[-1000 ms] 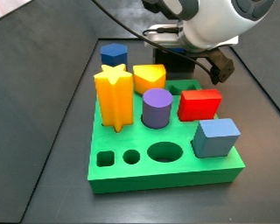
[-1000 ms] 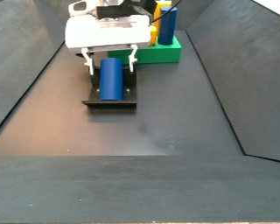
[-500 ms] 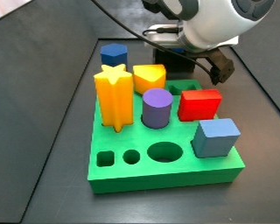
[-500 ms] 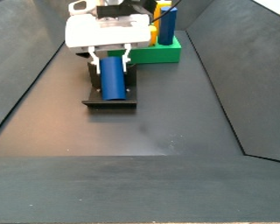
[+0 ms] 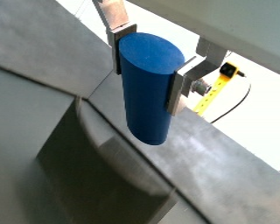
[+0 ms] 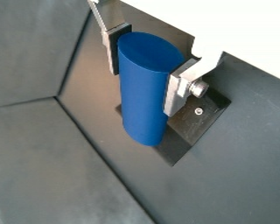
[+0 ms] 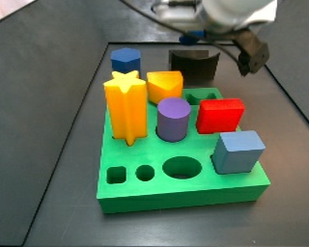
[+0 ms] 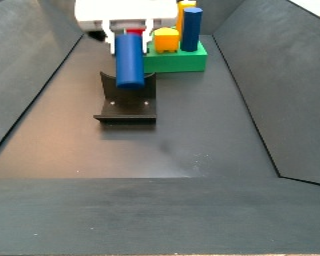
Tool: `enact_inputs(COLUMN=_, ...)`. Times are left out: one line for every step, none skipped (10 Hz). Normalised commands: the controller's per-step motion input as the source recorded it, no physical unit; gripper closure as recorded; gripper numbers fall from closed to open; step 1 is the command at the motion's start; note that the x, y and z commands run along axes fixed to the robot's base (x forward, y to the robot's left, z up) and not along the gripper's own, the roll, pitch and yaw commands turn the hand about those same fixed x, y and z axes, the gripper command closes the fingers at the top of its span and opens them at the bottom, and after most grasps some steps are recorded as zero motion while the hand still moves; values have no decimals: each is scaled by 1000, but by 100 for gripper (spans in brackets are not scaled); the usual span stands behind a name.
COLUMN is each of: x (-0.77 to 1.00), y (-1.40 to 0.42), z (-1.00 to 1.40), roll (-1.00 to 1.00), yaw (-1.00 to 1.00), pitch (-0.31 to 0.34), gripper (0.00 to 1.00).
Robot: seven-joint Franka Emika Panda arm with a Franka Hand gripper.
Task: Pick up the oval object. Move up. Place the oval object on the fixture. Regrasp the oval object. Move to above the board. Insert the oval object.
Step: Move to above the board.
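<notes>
Gripper point(image 8: 128, 33): above fixture point(image 8: 125, 103), fingers point(image 5: 185, 80) closed on oval object point(image 8: 128, 60), peg clear of fixture.
Board point(image 7: 183, 174): front row holes free, incl. large oval hole point(image 7: 183, 167).
Obstacles on board: yellow star peg point(image 7: 125, 106), purple cylinder point(image 7: 173, 120), red block point(image 7: 222, 115), light blue cube point(image 7: 238, 151), all upright.
Floor point(image 8: 176, 150) beside fixture: open room.
Sloped walls point(image 8: 29, 90) flank both sides.

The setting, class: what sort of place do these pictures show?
Probably a robot test bench: a gripper holds a blue peg above a black fixture, near a green board of shaped pegs inside dark walls.
</notes>
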Motion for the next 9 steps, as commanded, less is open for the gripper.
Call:
enact_inputs(x=-114, y=-170, z=1000, roll=19, yaw=-148, pitch=63, gripper=100)
enact_inputs(x=-111, y=-161, z=1000, roll=-5, yaw=-112, pitch=116, gripper=100)
enact_inputs(x=-111, y=-153, z=1000, roll=-22, yaw=-77, pitch=142, gripper=100)
enact_inputs(x=-109, y=-144, z=1000, roll=-37, yaw=-38, pitch=158, gripper=100)
enact_inputs(x=-105, y=-128, z=1000, roll=-52, yaw=15, pitch=166, gripper=100)
enact_inputs(x=-103, y=-119, z=1000, roll=-57, yaw=47, pitch=157, gripper=100)
enact_inputs(x=-93, y=-105, z=1000, roll=-52, yaw=88, pitch=132, gripper=100)
enact_inputs(x=-85, y=-98, z=1000, roll=-54, yaw=105, pitch=117, gripper=100)
enact_inputs(x=-69, y=-89, z=1000, roll=-42, yaw=116, pitch=95, gripper=100)
